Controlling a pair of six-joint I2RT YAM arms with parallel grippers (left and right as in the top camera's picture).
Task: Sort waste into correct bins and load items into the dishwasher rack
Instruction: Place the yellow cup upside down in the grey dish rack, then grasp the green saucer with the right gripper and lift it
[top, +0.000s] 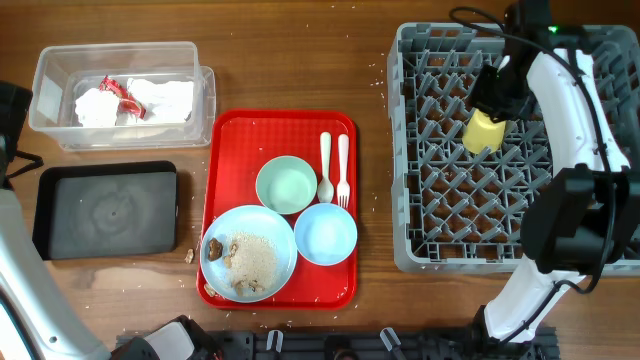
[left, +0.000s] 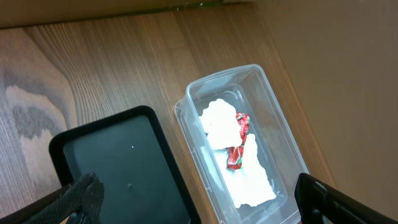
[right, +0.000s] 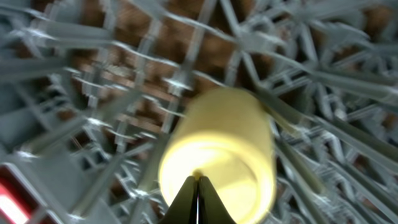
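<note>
While the right gripper (top: 493, 108) hangs over the far part of the grey dishwasher rack (top: 410, 150) at the right, its fingers are closed just above the yellow cup (top: 484, 133), which rests tilted among the pegs. The left gripper (left: 198, 190) is spread wide above the black tray (left: 112, 162) and the clear tub (left: 273, 106), where white napkins (left: 217, 121) and a red-and-white wrapper (left: 239, 143) lie. On the red tray (top: 225, 200) between sit the crumb-covered plate (top: 275, 225), two bowls, a spoon and a fork.
</note>
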